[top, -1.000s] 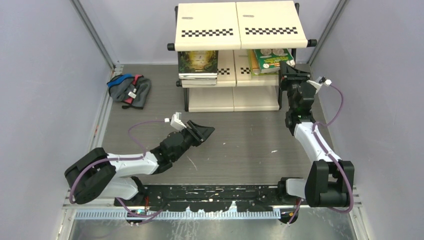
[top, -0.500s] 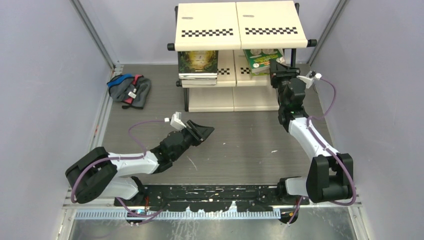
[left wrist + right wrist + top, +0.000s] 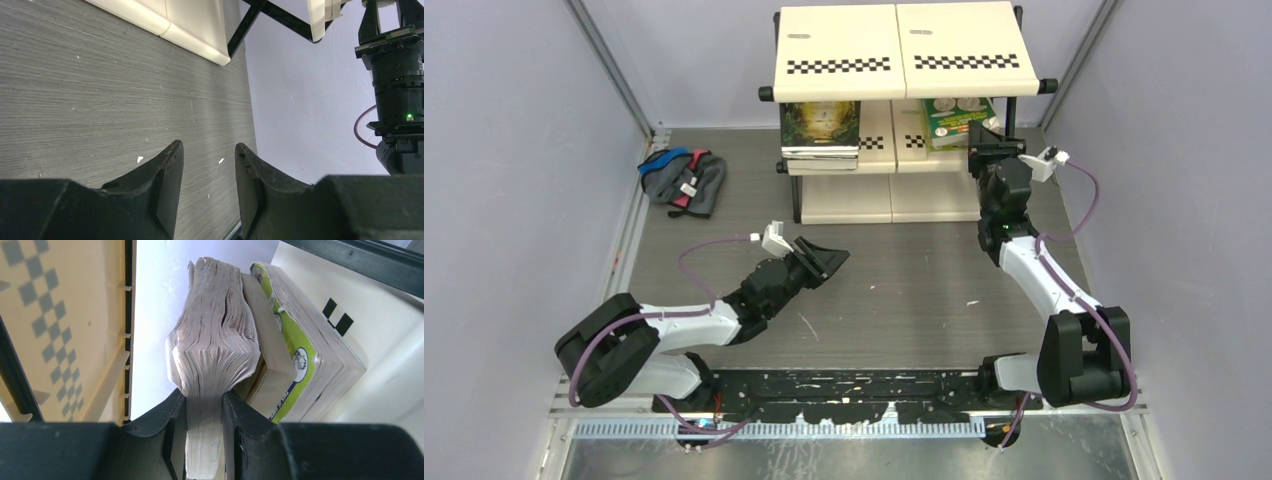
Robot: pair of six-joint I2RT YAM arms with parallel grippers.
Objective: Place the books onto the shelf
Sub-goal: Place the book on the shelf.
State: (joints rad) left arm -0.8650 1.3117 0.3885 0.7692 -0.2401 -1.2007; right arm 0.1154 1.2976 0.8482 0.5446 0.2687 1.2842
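A: Right tool [image 3: 204, 412] pinches a book [image 3: 212, 355] by its page edge. It is at the right end of the shelf's [image 3: 844, 35] middle board, under the top board. The pages fan out beyond the jaws.

B: Left tool [image 3: 207, 147]?

A: Spread and empty, low over the table [image 3: 904, 280] left of centre, well apart from the shelf.

B: Risks?

A: The grip sits on loose paper, not the spine. Likeliest failure: the pages slide or crumple and the book sags out. Second: the lime-green book [image 3: 295, 360] lies flat beneath it, and a push inward may shove that one crooked. Third: letting go this near the board's right edge may let the book tip off.

B: Other stock?

A: A green-gold book [image 3: 820, 122] lies flat at the board's left end. I judge it safe.
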